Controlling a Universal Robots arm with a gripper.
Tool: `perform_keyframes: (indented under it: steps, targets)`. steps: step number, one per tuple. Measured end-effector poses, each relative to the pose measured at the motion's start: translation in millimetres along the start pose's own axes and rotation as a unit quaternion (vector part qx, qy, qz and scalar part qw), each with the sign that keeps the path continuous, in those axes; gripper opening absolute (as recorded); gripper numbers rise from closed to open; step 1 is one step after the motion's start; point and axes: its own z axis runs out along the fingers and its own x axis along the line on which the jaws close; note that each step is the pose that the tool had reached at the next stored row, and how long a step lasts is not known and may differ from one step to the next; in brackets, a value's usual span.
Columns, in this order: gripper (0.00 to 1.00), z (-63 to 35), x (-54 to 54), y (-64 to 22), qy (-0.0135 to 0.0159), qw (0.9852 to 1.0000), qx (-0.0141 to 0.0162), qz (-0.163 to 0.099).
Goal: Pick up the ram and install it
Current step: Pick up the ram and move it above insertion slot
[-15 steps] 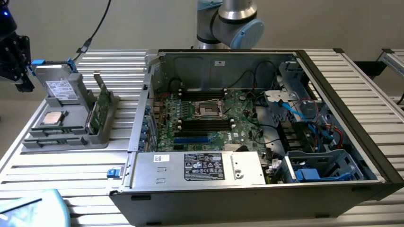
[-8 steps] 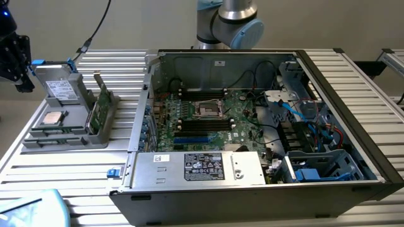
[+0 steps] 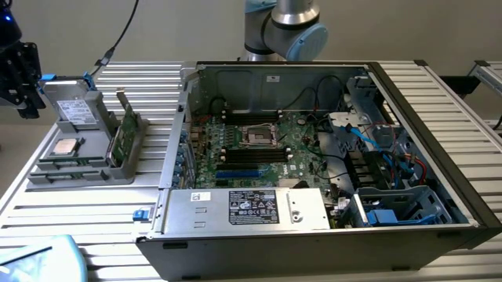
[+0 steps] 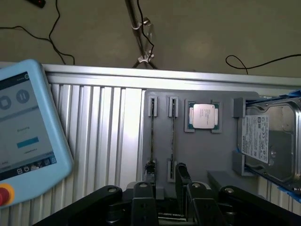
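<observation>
My fingers (image 4: 194, 200) are spread apart with nothing between them. In the wrist view the gripper (image 4: 167, 188) hangs over the near end of the grey parts tray (image 4: 207, 155). The ram (image 4: 172, 136) sits edge-on in its narrow slot in that tray, directly ahead of the fingers. Its near end is well below the fingertips, and they don't touch. A second thin stick (image 4: 152, 136) stands in the neighbouring slot, parallel to it.

Further along the tray, a square silver processor (image 4: 203, 116) lies flat in its pocket. Beyond that, a hard drive (image 4: 270, 141) rests in its cradle. A blue teach pendant (image 4: 23, 136) lies on the slatted table (image 4: 103, 132) beside the tray.

In the exterior view the gripper (image 3: 20, 82) is at the exterior view's left edge, above the tray (image 3: 86, 170). A wide green expansion card (image 3: 126, 135) stands upright on the tray's side nearest the computer. The open computer case (image 3: 314, 252) and its motherboard (image 3: 267, 147) are toward the exterior view's right, well apart from the gripper.
</observation>
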Motion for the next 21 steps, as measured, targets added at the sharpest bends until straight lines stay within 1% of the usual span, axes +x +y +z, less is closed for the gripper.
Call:
perform_keyframes:
  steps: [10,21]
  targets:
    - [0.31,18.9,-1.0,7.3,0.0004,1.0,0.0003,-0.004]
    - [0.31,38.9,-1.3,6.4,0.0015,0.9999,0.0008,-0.016]
